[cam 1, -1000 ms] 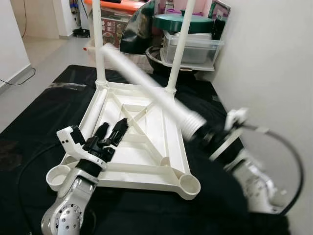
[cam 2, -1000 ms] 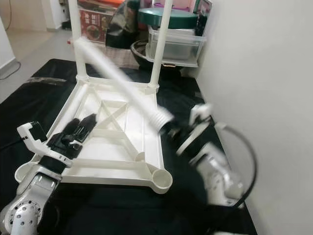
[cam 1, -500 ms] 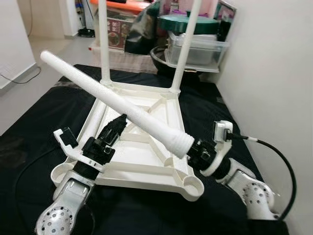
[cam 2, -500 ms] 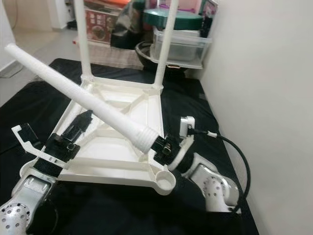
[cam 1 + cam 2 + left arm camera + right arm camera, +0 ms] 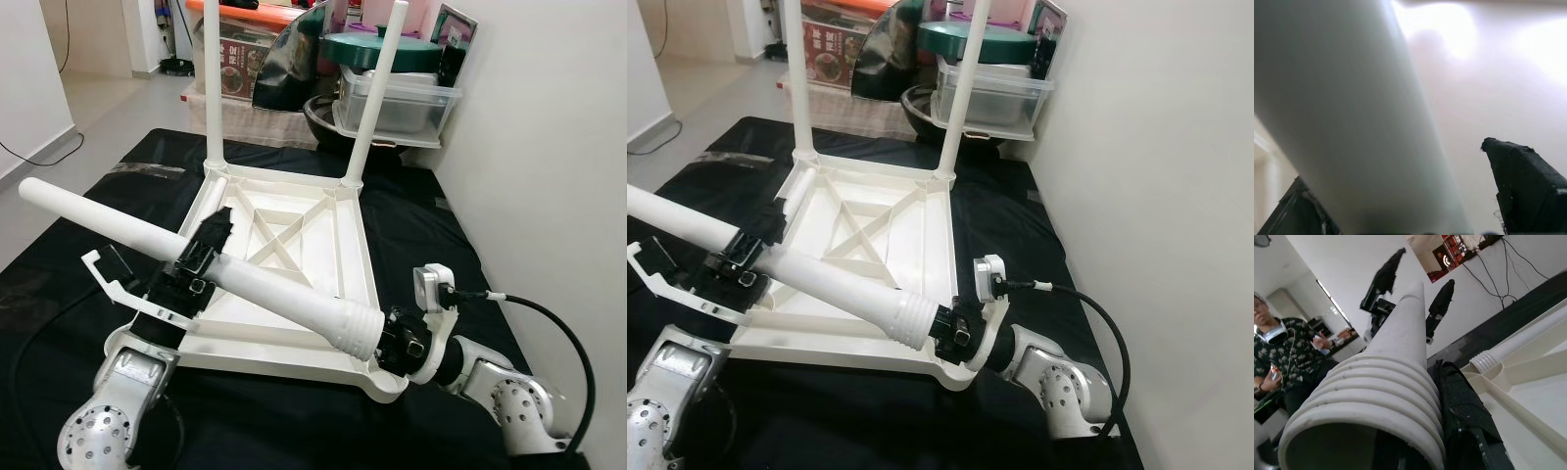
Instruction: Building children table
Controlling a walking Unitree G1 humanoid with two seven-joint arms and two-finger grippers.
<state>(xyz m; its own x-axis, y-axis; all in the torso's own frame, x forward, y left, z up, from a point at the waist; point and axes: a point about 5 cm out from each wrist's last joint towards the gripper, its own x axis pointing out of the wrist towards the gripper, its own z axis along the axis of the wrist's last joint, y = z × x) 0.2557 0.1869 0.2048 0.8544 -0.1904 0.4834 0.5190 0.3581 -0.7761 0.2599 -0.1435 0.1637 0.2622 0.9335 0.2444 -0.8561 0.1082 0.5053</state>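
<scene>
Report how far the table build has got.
Done: two legs stand upright in the far corner sockets of the upturned tabletop. In hand: the right tool grips the threaded end of a third leg near the near-right socket, while the left tool's fingers straddle its shaft. Left: seating this leg and fitting the fourth, lying in the tabletop.

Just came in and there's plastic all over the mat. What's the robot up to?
It is putting together a small white table, which lies upside down on a black mat with two legs already standing in the far corners. The right gripper holds a loose leg by its threaded end next to the near right corner socket. The left gripper straddles the leg's middle, fingers open around it.
</scene>
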